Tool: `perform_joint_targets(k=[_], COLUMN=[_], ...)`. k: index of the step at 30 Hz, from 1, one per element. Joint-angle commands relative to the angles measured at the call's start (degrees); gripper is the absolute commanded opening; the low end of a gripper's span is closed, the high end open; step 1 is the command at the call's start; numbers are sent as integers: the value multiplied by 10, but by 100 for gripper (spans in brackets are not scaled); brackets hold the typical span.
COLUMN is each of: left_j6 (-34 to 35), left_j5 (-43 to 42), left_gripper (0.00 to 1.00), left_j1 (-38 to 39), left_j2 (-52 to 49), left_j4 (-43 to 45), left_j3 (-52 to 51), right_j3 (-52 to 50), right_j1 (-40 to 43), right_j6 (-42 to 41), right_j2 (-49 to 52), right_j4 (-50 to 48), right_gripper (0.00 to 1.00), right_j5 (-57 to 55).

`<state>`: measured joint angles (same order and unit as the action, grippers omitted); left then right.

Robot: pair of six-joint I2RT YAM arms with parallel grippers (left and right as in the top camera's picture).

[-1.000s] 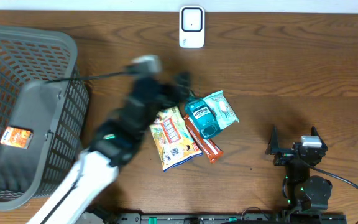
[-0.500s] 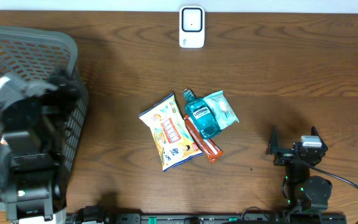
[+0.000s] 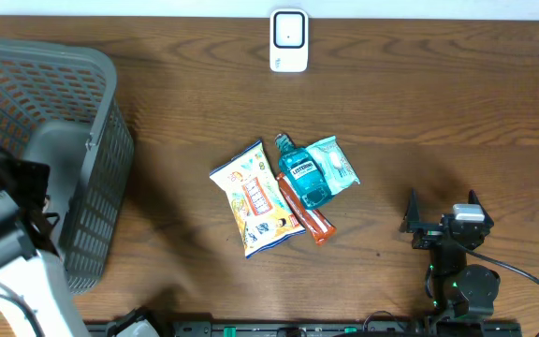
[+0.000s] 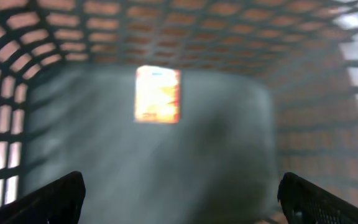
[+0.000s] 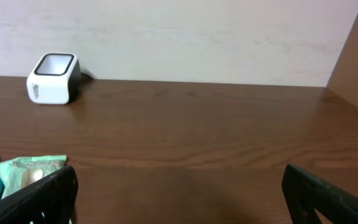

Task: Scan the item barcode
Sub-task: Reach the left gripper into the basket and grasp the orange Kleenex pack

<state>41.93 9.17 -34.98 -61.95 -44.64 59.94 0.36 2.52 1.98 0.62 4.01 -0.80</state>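
Centre of frame: snack bag and mouthwash bottle, long axes roughly up-frame toward the scanner. Nearer: right claw, lower right, spread and empty. The left claw, also spread, is apparently inside the basket, far left.

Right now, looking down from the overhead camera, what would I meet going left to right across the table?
grey basket → snack bag → blue bottle → teal packet → right tool, open. The white scanner and the orange stick pack are left out because they sit about as far across as the bottle.
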Motion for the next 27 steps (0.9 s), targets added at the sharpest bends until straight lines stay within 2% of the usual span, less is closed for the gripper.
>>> perform_joint_targets(k=[1, 6, 8, 12, 15, 21, 27], left_j6=[4, -3, -6, -44, -80, -117, -120], left_j5=[-6, -41, -45, -76, -119, -141, -141], left_gripper=[99, 99, 96, 89, 88, 89, 89], left_j1=[-33, -71, -85, -112, -127, -136, -136], left_j2=[-62, -139, -165, -216, -244, -272, -277], left_j4=[-5, 2, 5, 28, 57, 96, 132], left_j3=[-10, -10, -10, -10, -12, -13, -28], right_j3=[-1, -1, -1, -1, -1, -1, -1], right_j1=[-5, -5, -5, -5, -5, -5, -5], right_j6=[5, 4, 4, 4, 5, 4, 5], right_j2=[-3, -3, -3, -3, -3, -3, -3], right_j4=[2, 2, 2, 2, 2, 2, 2], right_gripper=[99, 99, 99, 99, 99, 99, 99], right_j5=[3, 3, 3, 3, 3, 3, 3])
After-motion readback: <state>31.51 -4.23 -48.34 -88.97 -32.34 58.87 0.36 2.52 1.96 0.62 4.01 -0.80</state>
